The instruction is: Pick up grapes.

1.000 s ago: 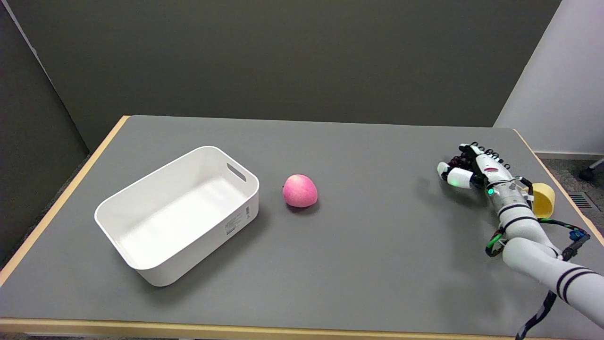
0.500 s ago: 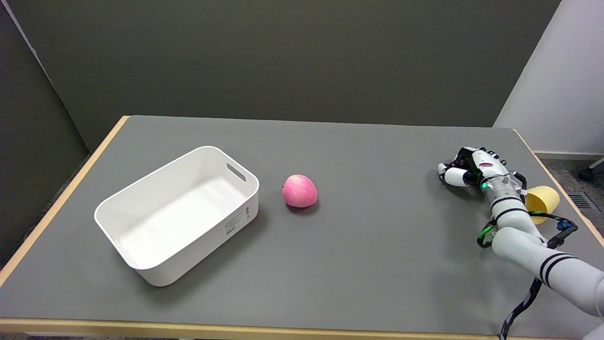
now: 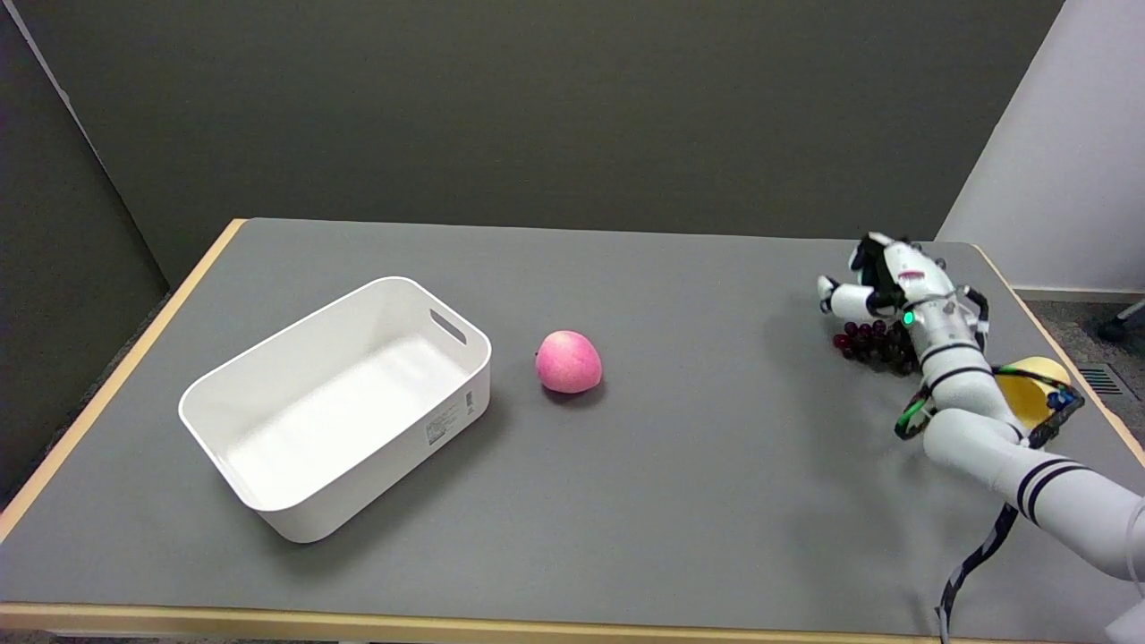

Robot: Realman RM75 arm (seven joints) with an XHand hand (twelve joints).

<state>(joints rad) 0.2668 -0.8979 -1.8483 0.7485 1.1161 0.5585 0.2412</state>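
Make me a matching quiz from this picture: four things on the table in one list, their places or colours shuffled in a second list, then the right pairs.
Things:
1. bin
2. peach
3. grapes
4. cup

Descriptions:
A. dark red, lying on the table under the right hand
B. yellow, partly hidden behind the arm, near the table's right edge
C. white, on the left side of the table
D. pink, near the middle of the table

Pairs: 1-C, 2-D, 3-A, 4-B
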